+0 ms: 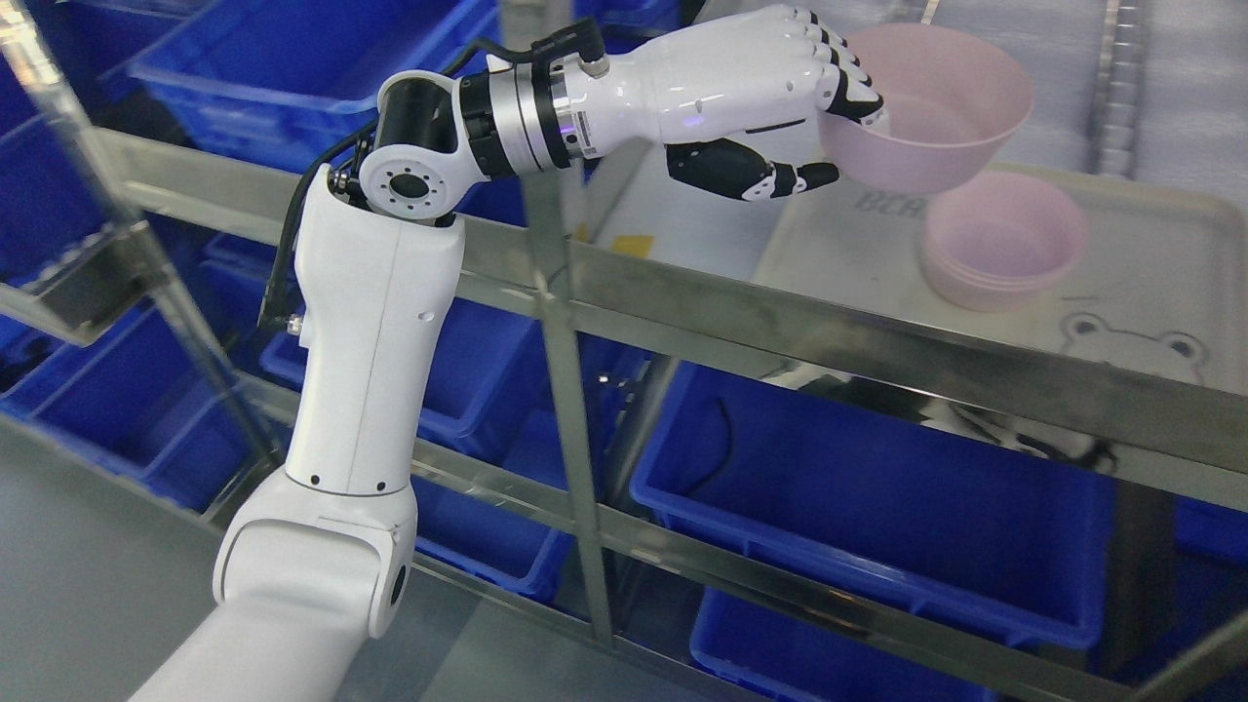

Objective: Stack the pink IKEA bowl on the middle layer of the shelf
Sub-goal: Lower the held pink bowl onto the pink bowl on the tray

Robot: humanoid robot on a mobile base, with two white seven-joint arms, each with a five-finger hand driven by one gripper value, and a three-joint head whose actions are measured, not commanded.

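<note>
Note that your left hand (780, 93) grips the raised pink bowl (941, 107) by its rim, above the bowl stack (1004, 244) on the shelf (829, 322).

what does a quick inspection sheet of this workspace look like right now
surface: steel shelf with a pale tray on its middle layer
job's things: pink bowl held tilted in the air above the tray; stack of pink bowls sits on the tray, below and slightly right of it, apart from it
clutter: nothing seen on the tray besides the bowls
grippers: left hand grips the held bowl's near rim, fingers over the edge, thumb below; right hand not in view
cables: black cable runs along the left arm's elbow joint
surroundings: blue bins on the lower layers and behind the shelf
</note>
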